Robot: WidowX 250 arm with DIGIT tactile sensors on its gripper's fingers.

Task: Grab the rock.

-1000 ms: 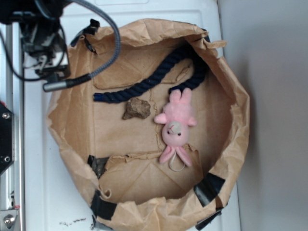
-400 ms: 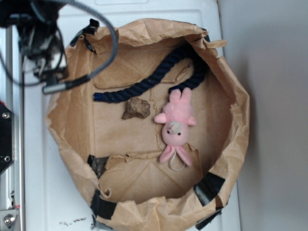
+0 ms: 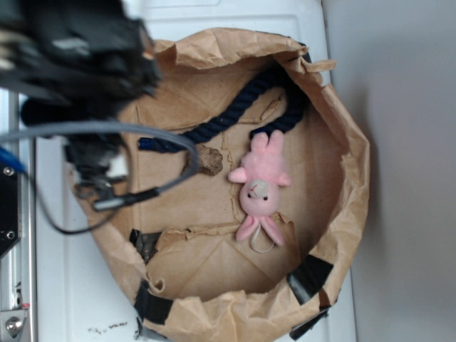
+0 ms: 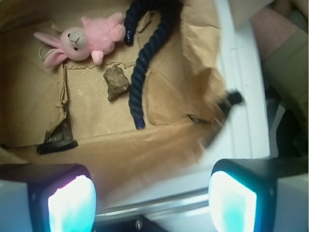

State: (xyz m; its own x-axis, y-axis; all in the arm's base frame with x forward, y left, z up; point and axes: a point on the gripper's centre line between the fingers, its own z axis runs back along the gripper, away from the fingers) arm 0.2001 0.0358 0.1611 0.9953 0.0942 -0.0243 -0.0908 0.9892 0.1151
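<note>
The rock (image 3: 207, 160), a small rough brown-grey lump, lies on the floor of the brown paper bag (image 3: 356, 164), just left of the pink plush bunny (image 3: 261, 187) and below the navy rope (image 3: 235, 114). A grey cable crosses its left edge. My arm (image 3: 78, 64) is a dark blur over the bag's upper-left rim. In the wrist view the rock (image 4: 116, 82) sits well ahead, between the bunny (image 4: 79, 39) and the rope (image 4: 145, 63). My gripper (image 4: 152, 200) is open with nothing between its fingers, above the bag's near wall (image 4: 145, 150).
The bag stands on a white table (image 3: 64, 285) with a metal rail (image 3: 14, 271) along the left. Black tape patches (image 3: 310, 278) hold the crumpled rim. The bag's raised walls surround the objects. A grey wall (image 3: 406, 171) is at the right.
My arm has swung from the top-left corner down and right over the bag's left rim, blurred by motion. The rock, bunny and rope have not moved.
</note>
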